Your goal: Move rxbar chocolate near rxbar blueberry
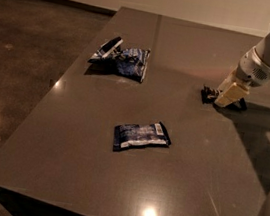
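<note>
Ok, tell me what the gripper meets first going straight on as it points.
The gripper, at the right of the table, points down at the black bar; it would probably meet that first, though depth is unclear.

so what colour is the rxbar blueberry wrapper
The rxbar blueberry is dark blue with a white patch, camera view; gripper is far right.

rxbar chocolate [207,94], small and black, lies on the surface [80,172] at far right, partly hidden beside the lowered pincer [226,97]; rxbar blueberry [141,136], dark blue with a pale label, lies flat mid-surface, well apart.
</note>
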